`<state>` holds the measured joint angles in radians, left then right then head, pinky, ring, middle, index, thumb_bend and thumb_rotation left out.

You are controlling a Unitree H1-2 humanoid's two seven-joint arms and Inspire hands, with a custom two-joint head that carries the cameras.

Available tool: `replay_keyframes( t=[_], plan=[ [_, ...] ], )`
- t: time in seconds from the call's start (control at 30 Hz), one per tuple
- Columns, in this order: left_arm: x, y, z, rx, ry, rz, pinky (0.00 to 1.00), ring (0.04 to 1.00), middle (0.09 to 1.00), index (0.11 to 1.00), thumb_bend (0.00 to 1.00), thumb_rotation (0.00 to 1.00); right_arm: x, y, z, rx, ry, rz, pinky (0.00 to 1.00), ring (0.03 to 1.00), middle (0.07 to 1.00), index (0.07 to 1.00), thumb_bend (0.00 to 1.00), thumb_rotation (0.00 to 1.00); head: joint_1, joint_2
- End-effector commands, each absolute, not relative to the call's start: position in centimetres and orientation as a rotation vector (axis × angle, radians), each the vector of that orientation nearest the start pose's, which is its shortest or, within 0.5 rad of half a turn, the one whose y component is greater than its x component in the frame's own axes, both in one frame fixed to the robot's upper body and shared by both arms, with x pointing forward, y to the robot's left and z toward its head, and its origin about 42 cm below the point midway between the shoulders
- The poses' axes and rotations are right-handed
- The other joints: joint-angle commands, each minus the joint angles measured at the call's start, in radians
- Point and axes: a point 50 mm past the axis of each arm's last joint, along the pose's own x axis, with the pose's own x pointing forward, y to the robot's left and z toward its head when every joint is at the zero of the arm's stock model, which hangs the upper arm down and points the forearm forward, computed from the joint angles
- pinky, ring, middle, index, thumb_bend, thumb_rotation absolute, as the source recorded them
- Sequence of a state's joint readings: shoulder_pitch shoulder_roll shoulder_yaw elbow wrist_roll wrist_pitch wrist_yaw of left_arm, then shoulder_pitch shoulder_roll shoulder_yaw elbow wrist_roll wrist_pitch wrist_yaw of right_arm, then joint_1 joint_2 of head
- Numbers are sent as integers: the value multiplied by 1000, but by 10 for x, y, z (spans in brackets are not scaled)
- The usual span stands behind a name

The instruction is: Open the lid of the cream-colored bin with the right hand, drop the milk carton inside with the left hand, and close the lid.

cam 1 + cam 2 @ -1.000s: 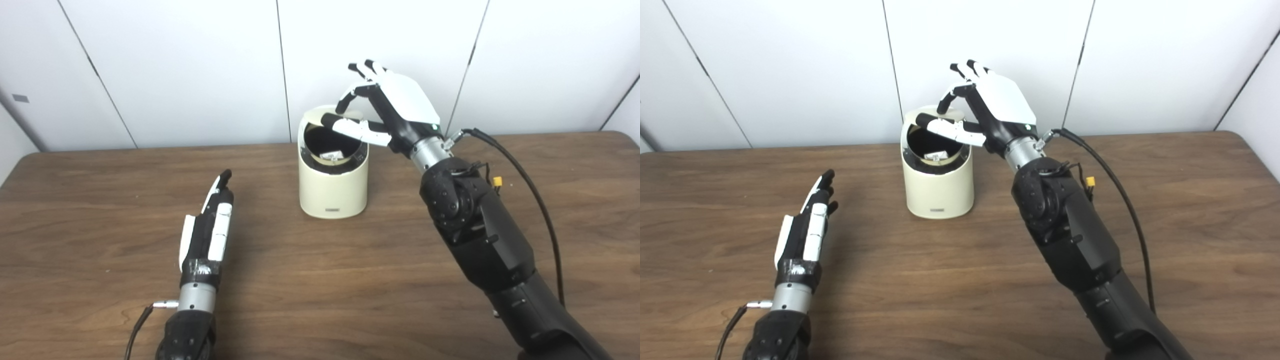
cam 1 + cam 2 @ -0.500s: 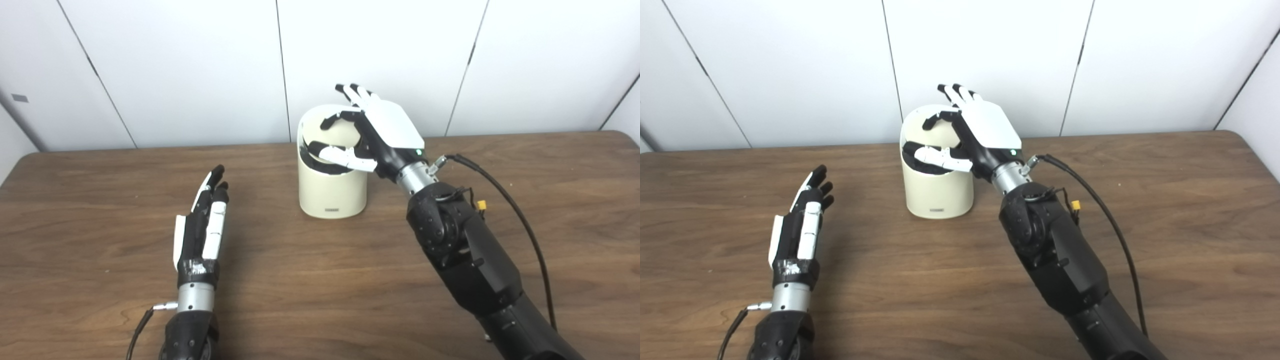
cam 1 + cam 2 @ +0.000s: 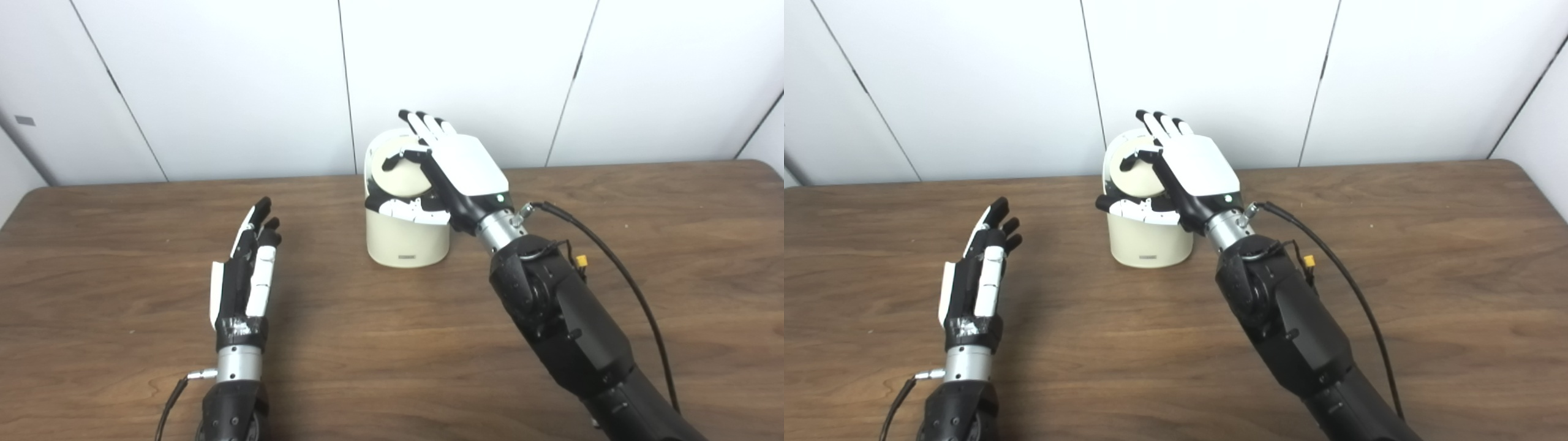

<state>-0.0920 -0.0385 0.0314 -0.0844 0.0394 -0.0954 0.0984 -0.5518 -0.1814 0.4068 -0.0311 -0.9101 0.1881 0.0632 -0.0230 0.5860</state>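
Observation:
The cream-colored bin (image 3: 407,245) stands at the middle back of the table. Its round lid (image 3: 401,177) is tilted low over the opening, with a thin dark gap left at the front rim. My right hand (image 3: 462,168) lies over the lid from the right. One bent finger presses on top and the thumb (image 3: 407,210) runs along the lid's front edge, so the hand holds the lid. My left hand (image 3: 248,275) hovers open to the left of the bin, holding nothing. No milk carton shows in either view.
The brown wooden table (image 3: 392,355) runs wide to both sides of the bin. A black cable (image 3: 618,269) trails from my right wrist across the table. White wall panels (image 3: 245,79) close off the back.
My right hand has come down and forward with the lid, nearly covering the opening where a white carton showed inside. My left hand moved slightly forward and to the left.

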Motion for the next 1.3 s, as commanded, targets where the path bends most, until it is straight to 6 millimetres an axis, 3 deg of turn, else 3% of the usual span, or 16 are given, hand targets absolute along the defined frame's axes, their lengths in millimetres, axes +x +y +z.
replay_keyframes(
  t=[0.0, 0.3, 0.6, 0.8, 1.27],
  plan=[
    [315, 201, 169, -20, -348, 106, 892, 912, 947, 946, 580, 837, 400, -121, 273, -1178, -582, 144, 1000, 1000, 999, 646, 519, 929, -2, 1],
    [314, 203, 171, -4, -351, 105, 898, 918, 945, 939, 581, 823, 398, -130, 269, -1189, -580, 114, 1000, 1000, 992, 659, 499, 943, -9, 9],
    [313, 204, 175, 19, -360, 97, 875, 909, 933, 907, 564, 822, 394, -142, 262, -1206, -563, 118, 1000, 1000, 979, 652, 477, 855, -11, 19],
    [315, 204, 175, 28, -362, 101, 882, 914, 941, 909, 561, 818, 395, -145, 260, -1216, -552, 117, 1000, 1000, 970, 643, 486, 943, -9, 16],
    [315, 202, 176, 23, -359, 112, 875, 905, 932, 908, 563, 805, 394, -145, 256, -1237, -561, 115, 1000, 1000, 963, 633, 494, 944, -5, 17]
  ],
)
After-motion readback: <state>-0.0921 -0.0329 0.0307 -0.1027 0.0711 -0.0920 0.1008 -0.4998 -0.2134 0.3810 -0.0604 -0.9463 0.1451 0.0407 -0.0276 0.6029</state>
